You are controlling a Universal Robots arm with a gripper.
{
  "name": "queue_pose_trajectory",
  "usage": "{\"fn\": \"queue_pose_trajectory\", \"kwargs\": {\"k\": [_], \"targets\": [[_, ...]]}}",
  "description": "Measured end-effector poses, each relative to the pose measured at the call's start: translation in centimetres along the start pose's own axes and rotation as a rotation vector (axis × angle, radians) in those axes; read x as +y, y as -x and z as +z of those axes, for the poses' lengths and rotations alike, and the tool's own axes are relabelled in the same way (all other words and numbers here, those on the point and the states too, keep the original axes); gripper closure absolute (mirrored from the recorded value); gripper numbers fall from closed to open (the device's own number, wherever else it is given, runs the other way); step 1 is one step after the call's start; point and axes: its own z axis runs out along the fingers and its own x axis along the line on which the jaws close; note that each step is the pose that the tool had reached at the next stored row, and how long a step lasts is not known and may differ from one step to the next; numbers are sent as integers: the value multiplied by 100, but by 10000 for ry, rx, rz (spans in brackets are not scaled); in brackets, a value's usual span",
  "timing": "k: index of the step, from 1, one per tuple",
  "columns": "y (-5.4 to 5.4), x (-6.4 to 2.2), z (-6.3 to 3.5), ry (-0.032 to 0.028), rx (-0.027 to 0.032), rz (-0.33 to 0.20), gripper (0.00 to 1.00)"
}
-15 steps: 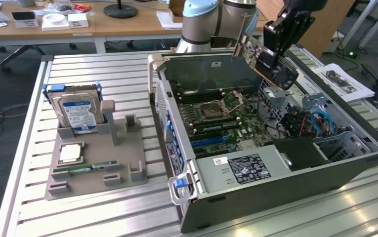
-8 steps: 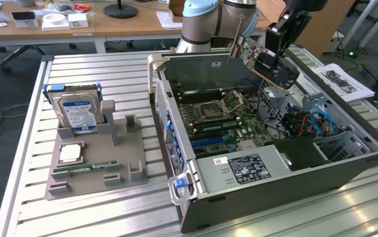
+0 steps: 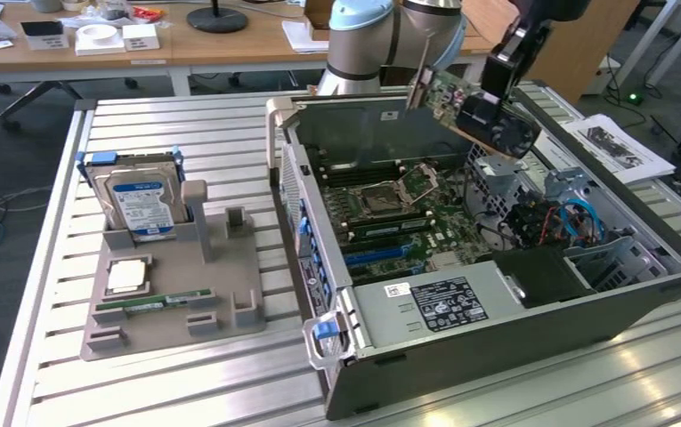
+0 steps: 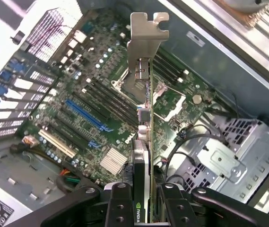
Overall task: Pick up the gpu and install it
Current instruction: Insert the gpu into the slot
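Silver bracket, green board, black fan shroud: the gpu point(image 3: 474, 111) hangs tilted over the open computer case point(image 3: 495, 356), above the motherboard point(image 4: 91, 94), clamped edge-on by the gripper point(image 4: 146, 201). It should be light and stiff but fragile. The board's bare edges seem the safest hold, though the exact contact is hidden.

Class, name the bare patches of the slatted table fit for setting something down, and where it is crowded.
Free: table slats between grey holder and near edge; slats beyond the hard drive. Crowded: the open computer case, gpu held above it.
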Motion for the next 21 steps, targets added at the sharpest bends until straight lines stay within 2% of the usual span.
{"fn": "queue_pose_trajectory", "kwargs": {"k": [20,21], "targets": [[0,0,6,76,180,-3380,73],[0,0,7,84,198,-3727,73]]}}
